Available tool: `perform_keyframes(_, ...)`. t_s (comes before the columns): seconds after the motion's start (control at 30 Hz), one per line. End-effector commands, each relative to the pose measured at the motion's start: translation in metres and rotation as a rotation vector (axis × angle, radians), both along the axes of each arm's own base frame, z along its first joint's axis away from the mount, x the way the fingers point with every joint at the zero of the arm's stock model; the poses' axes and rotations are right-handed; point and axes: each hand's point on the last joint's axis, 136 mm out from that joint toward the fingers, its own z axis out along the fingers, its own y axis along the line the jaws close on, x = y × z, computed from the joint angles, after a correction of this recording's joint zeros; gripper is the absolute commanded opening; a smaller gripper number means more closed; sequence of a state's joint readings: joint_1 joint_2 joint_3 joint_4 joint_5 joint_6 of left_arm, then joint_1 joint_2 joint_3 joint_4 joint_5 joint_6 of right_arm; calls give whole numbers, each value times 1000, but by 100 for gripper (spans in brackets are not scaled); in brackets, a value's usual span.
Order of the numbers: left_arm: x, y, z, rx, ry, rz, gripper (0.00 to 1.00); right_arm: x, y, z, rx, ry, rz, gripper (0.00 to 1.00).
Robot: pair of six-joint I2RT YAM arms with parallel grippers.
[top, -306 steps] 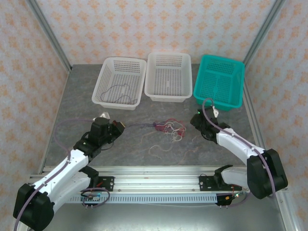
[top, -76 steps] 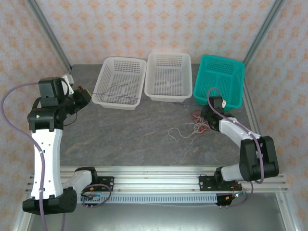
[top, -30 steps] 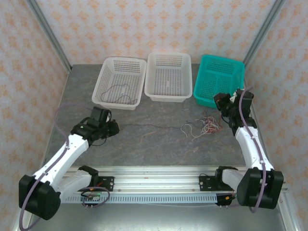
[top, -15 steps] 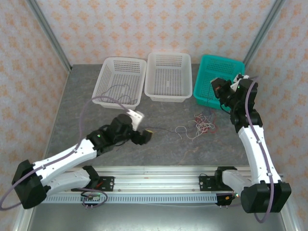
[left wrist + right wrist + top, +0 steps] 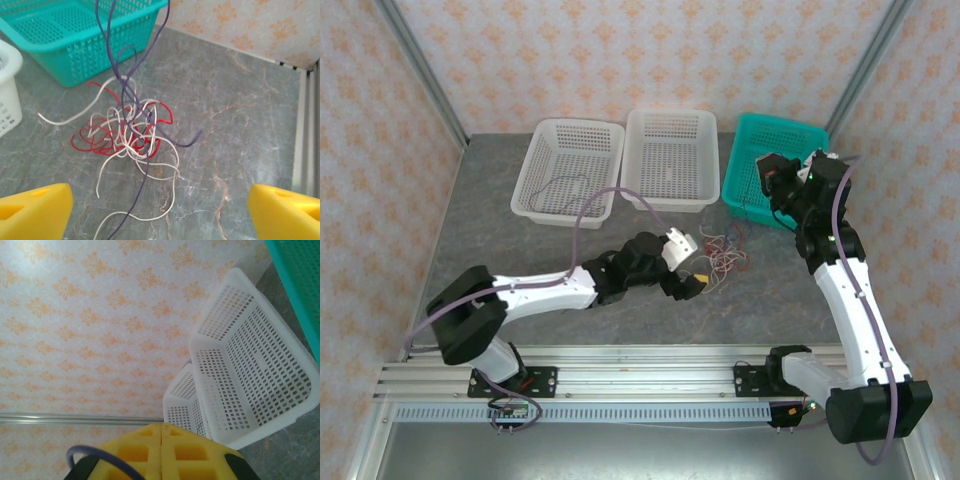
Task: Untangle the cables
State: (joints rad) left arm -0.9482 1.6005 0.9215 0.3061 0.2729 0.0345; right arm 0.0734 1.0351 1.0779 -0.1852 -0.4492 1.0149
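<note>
A robot lab test cell, plainly: two arms, left (image 5: 530, 290) and right (image 5: 850, 290), bolted to an aluminium rail (image 5: 640, 380) on a grey stone-look desk (image 5: 480, 230), patterned wall panels (image 5: 620, 50) on metal posts (image 5: 420, 70), sorting baskets, white (image 5: 565, 215) and teal (image 5: 745, 200), lined up behind.

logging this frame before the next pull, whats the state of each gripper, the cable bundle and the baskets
left gripper, open, facing the tangle
right gripper, shut, high over the teal basket
cables, tangled on the table, purple strands rising upward
left white basket, upright, thin cable inside
middle white basket, upright
teal basket, upright
</note>
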Motion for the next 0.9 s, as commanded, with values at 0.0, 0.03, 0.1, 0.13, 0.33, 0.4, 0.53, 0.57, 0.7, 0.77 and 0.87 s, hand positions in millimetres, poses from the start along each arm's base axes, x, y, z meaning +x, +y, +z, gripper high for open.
perform_keyframes(0.0,14,-9,-10,-42,-5,33,91,3,-2,20,24,-53,-26,0)
perform_keyframes(0.03,16,-10,-17,-47,8,39,91,3,-2,19,24,-52,-27,0)
perform_keyframes(0.1,20,-14,-28,-45,22,51,91,4,-2,19,24,-52,-26,0)
perform_keyframes(0.13,23,-17,-35,-36,27,53,91,4,-2,18,24,-50,-27,0)
perform_keyframes(0.33,41,-41,-68,1,45,54,88,3,-2,15,37,-39,-26,0)
perform_keyframes(0.4,47,-45,-75,9,46,56,80,1,-3,14,35,-35,-29,0)
perform_keyframes(0.53,53,-50,-72,-17,76,38,28,-3,-10,3,7,9,-69,0)
perform_keyframes(0.57,53,-49,-68,-20,78,35,13,-4,-13,-1,-6,21,-82,0)
perform_keyframes(0.7,48,-34,-34,-68,86,40,0,-5,-28,-27,-118,85,-142,0)
perform_keyframes(0.77,45,-22,-9,-101,95,50,0,-4,-35,-43,-183,124,-162,0)
perform_keyframes(0.87,38,-2,37,-162,105,67,0,1,-41,-76,-278,191,-167,0)
